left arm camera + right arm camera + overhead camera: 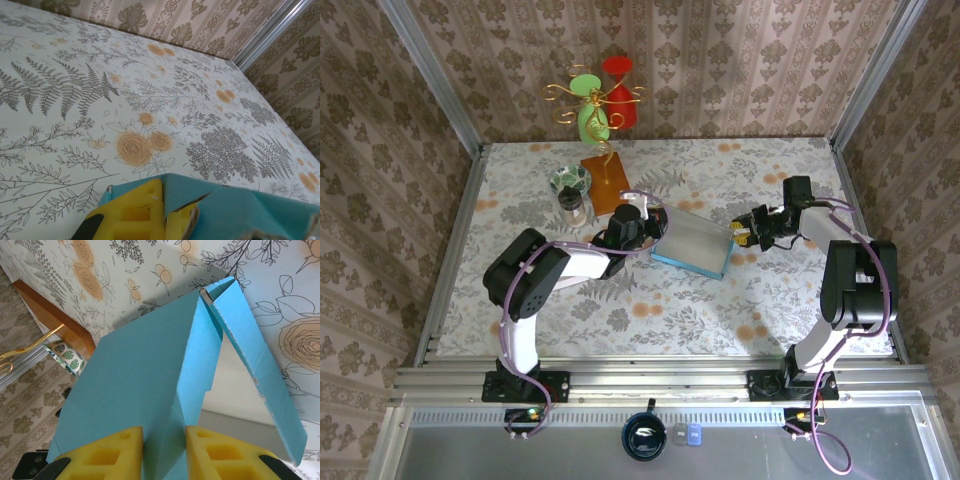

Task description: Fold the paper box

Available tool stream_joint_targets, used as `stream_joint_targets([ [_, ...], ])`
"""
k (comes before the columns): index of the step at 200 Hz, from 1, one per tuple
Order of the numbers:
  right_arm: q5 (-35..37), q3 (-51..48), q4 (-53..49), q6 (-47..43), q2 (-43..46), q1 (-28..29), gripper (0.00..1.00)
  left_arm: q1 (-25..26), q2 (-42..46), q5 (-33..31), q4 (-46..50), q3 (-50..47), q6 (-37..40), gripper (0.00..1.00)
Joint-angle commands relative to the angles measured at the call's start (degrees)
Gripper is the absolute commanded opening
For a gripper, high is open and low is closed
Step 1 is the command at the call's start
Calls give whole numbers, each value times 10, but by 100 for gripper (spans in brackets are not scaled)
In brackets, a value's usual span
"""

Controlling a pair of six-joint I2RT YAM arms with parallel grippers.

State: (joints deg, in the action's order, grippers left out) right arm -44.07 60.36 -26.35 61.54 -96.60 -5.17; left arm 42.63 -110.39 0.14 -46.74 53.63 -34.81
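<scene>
The blue paper box point(692, 246) lies partly folded in the middle of the flowered table. At the box's left edge my left gripper point(645, 224) holds a blue flap point(235, 207). In the left wrist view its yellow fingers point(132, 210) are pinched together on that flap, and the left gripper point(169, 207) is shut. My right gripper point(748, 233) is at the box's right edge. In the right wrist view a raised blue panel point(140, 375) runs down between the yellow pads point(107, 455), which are still closing on it at the right gripper point(164, 440). A side flap point(250, 355) stands up to the right.
An orange wooden block point(605, 182) carrying a gold wire stand with red and green cones point(602, 95) sits behind the box. A small glass jar point(574, 206) and a patterned cup point(570, 180) stand left of it. Metal rails and papered walls ring the table.
</scene>
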Motion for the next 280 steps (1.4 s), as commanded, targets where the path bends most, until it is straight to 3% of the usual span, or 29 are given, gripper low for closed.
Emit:
stream_joint_targets([
  [1, 19, -13, -20, -29, 4, 16, 27, 8, -2, 75, 32, -10, -66, 3],
  [65, 51, -17, -40, -61, 18, 31, 26, 9, 9, 90, 31, -68, -56, 8],
  [142, 122, -44, -65, -97, 63, 81, 23, 2, 86, 95, 143, -100, -58, 43],
  [188, 142, -74, -48, -92, 83, 94, 24, -2, 118, 140, 188, -139, -80, 55],
  [232, 154, -82, -48, -96, 92, 97, 24, -5, 187, 146, 259, -132, -53, 52],
  [280, 177, -70, -73, -126, 97, 97, 26, -13, 277, 135, 482, -64, -63, 49],
])
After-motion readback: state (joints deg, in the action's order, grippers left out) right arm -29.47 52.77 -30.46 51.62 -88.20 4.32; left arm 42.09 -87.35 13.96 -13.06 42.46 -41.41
